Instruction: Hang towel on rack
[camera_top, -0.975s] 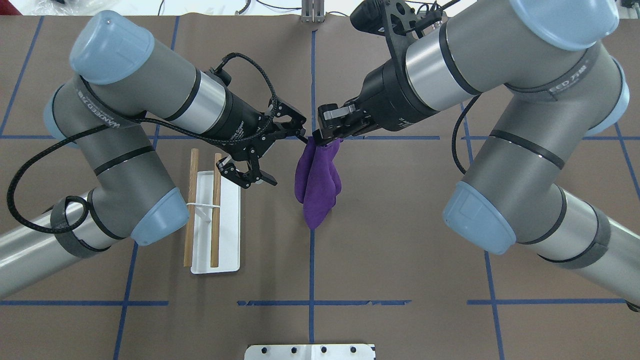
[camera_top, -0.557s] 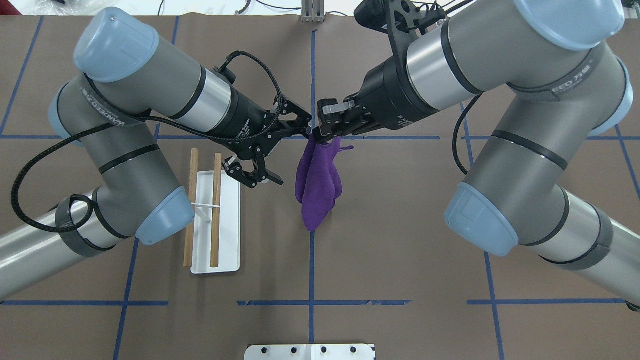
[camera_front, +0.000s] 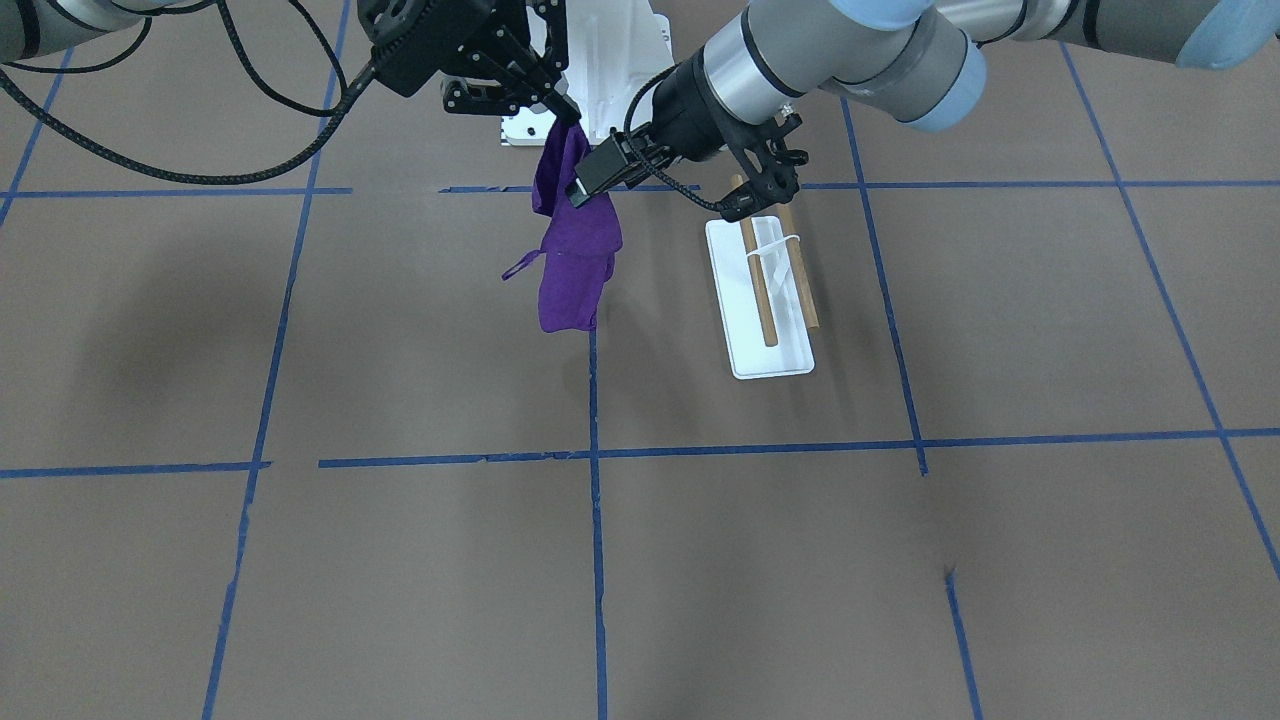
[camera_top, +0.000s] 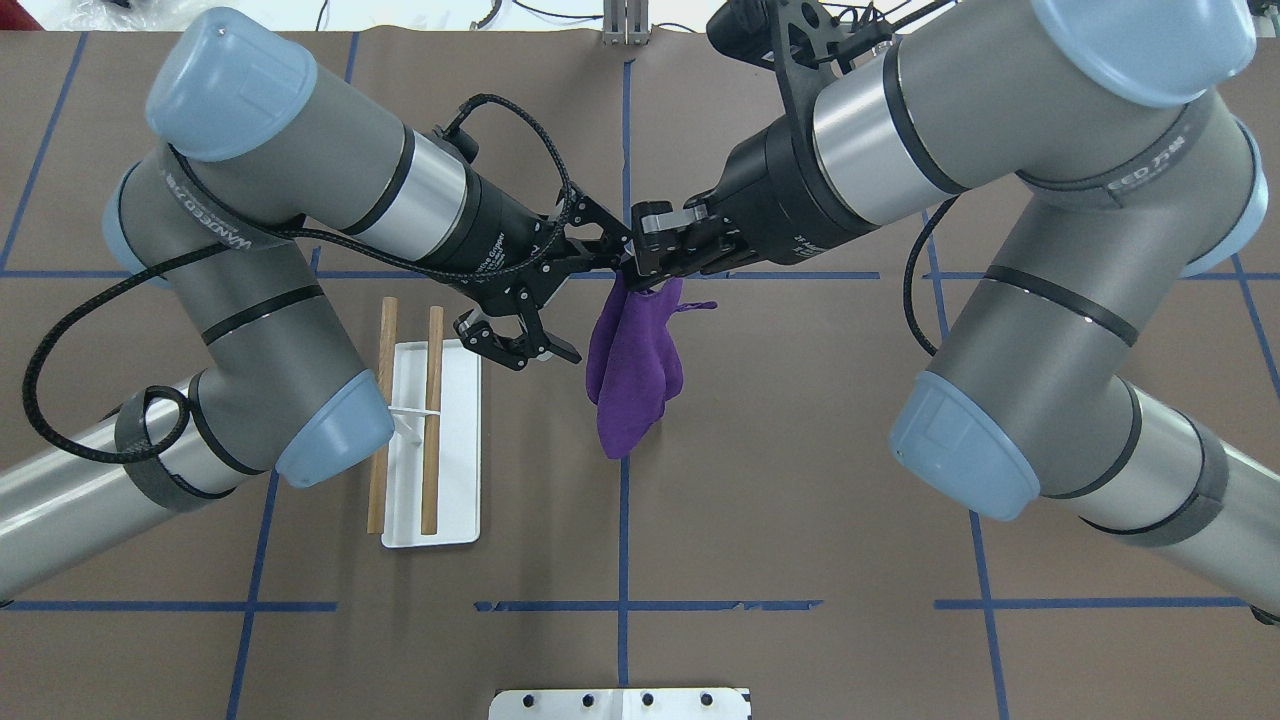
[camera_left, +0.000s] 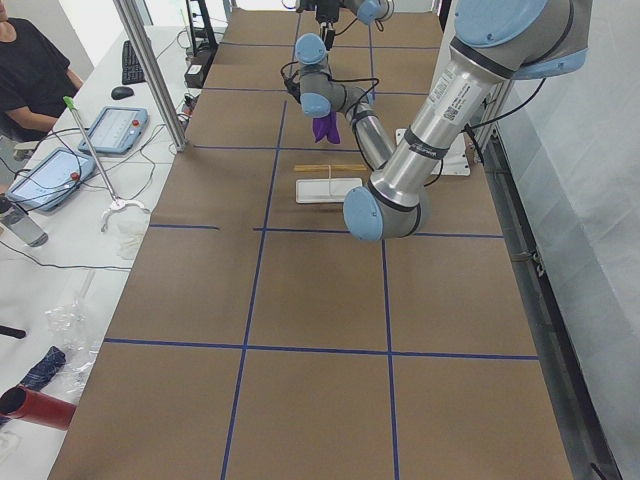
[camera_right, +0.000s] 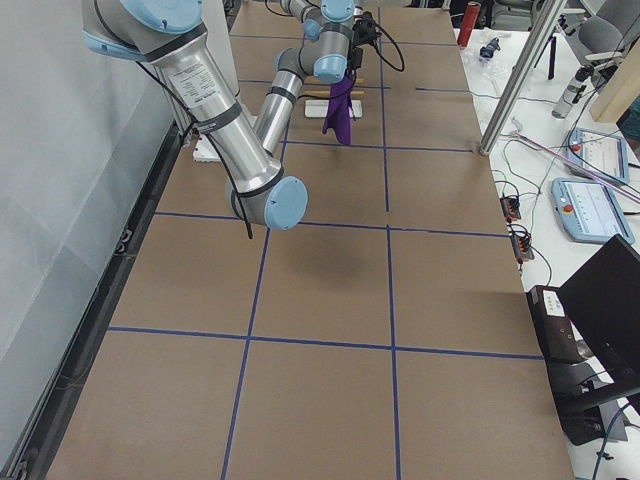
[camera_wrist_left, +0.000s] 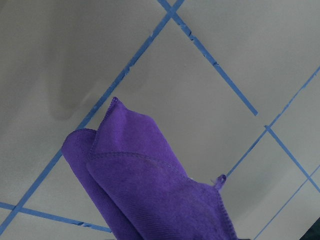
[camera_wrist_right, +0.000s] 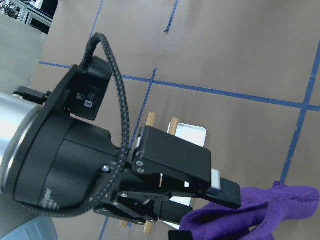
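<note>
A purple towel (camera_top: 635, 370) hangs folded in the air over the table's middle, also in the front view (camera_front: 575, 260) and the left wrist view (camera_wrist_left: 150, 190). My right gripper (camera_top: 640, 275) is shut on its top edge (camera_front: 565, 118). My left gripper (camera_top: 600, 312) is open wide, with one finger (camera_wrist_right: 227, 192) at the towel's top beside the right gripper and the other spread out toward the rack. The rack has two wooden dowels (camera_top: 432, 420) over a white tray (camera_top: 455, 480). It stands left of the towel, below the left gripper (camera_front: 658, 197).
The white bolted pedestal plate (camera_top: 620, 703) is at the near table edge, also in the front view (camera_front: 610, 50). Blue tape lines cross the brown table. An operators' desk with tablets (camera_left: 110, 130) and a metal pole (camera_right: 520, 70) stand beyond the far edge.
My left gripper has moved right, and its upper finger has closed in on the towel's top by the right gripper. The towel stays held, and its small tag now sticks out to the right.
</note>
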